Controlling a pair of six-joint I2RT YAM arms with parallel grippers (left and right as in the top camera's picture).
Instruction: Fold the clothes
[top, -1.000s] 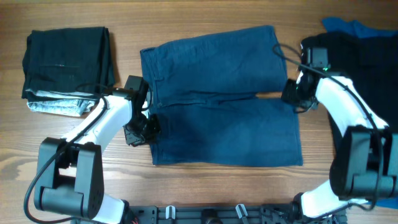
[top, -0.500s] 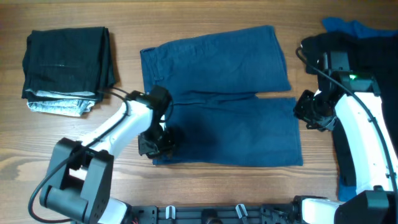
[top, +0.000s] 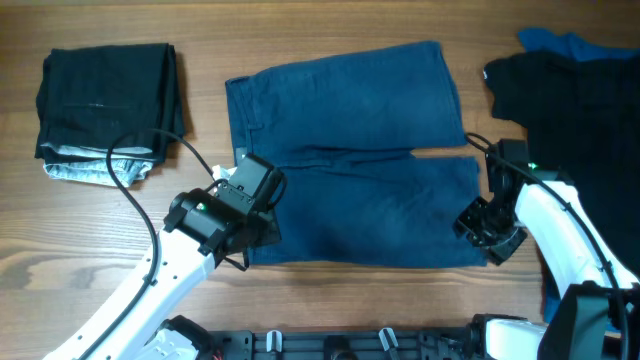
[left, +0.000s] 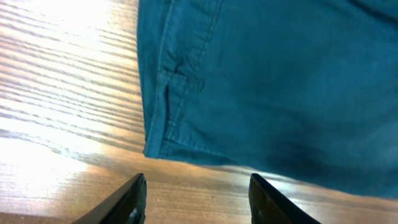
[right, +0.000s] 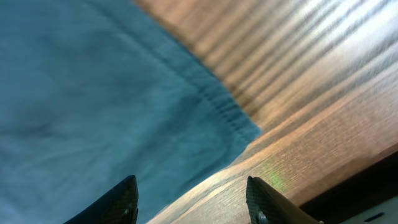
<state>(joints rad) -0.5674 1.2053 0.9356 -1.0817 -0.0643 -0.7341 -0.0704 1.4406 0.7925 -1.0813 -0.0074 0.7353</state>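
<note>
Navy-blue shorts (top: 355, 150) lie spread flat in the middle of the wooden counter (top: 330, 30). Their waistband is toward the left and the two short legs point right, with a narrow slit between them. The left claw (top: 258, 236) sits at the near left corner of the shorts. In the left wrist view its two dark fingers (left: 127, 202) stand well apart with only bare wood between them, and the waistband corner lies just beyond the tips, so it grips nothing. The right claw (top: 482, 226) is at the near right corner. In the right wrist view its fingers (right: 118, 202) are likewise spread, empty, with the stitched hem corner just past them. Whether either claw's tips press on the wood is hard to say from these angles. At the far left a folded black garment (top: 105, 90) rests on top of a light grey one (top: 90, 170), whose edge shows along the near side. At the right edge lies a loose black garment (top: 575, 110), with a brighter blue one (top: 560, 42) showing at its far side.
</note>
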